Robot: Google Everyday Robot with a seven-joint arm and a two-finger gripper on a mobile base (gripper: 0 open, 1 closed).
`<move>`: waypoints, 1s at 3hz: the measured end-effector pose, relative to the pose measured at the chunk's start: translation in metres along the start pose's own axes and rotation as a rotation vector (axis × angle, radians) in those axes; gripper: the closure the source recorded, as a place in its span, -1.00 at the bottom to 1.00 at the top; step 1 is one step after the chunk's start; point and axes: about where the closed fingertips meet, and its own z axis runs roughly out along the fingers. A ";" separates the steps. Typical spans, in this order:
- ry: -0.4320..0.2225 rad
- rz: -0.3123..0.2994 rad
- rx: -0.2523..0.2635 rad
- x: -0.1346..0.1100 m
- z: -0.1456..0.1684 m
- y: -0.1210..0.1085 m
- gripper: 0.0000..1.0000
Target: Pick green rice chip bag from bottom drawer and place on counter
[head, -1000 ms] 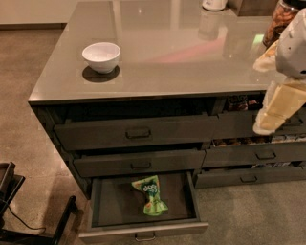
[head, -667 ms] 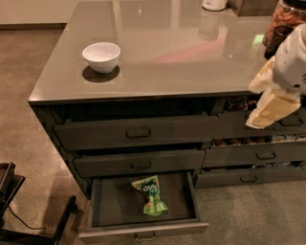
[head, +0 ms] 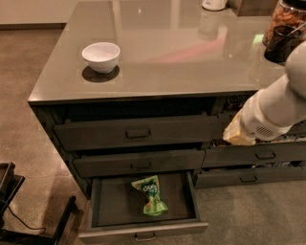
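The green rice chip bag lies flat in the middle of the open bottom drawer, the lowest on the left side of the cabinet. The counter is the glossy grey top above it. My white arm comes in from the right, and the gripper is at its yellowish end, in front of the right-hand drawers. It is above and to the right of the bag, well apart from it.
A white bowl stands on the counter's left part. Jars and a white object stand at the counter's far right and back. Narrow right-hand drawers stand slightly open. A black frame is on the floor at lower left.
My arm has moved left and down, from beside the counter's right edge to in front of the right-hand drawers. The bag and the drawer have not moved.
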 end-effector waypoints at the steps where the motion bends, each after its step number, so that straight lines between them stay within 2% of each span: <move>1: -0.029 -0.001 0.051 -0.007 0.004 -0.012 1.00; 2: -0.029 -0.001 0.051 -0.007 0.004 -0.012 1.00; 3: -0.050 -0.001 0.033 0.003 0.028 -0.006 1.00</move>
